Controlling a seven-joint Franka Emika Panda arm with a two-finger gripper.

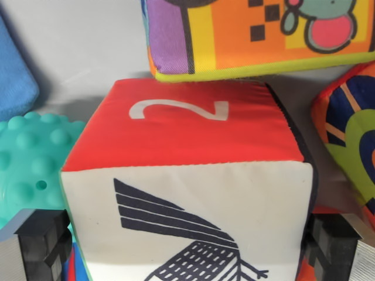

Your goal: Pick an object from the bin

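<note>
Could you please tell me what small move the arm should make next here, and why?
Probably close the claw. Its two dark fingers stand on either side of the soft fabric cube with the red top face and white front face, apparently not yet pressing it. The teal bumpy ball sits close beside one finger, so close gently.

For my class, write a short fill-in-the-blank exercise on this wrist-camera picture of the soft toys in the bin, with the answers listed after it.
1. The red face of the soft cube between the gripper fingers shows the numeral ____.
2. The knobbly ball at the wrist view's left is ____ in colour.
3. The cube's white face carries a black drawing of a ____.
4. One gripper finger stands on each ____ of the cube.

Answers: 2; teal; bird; side
</note>
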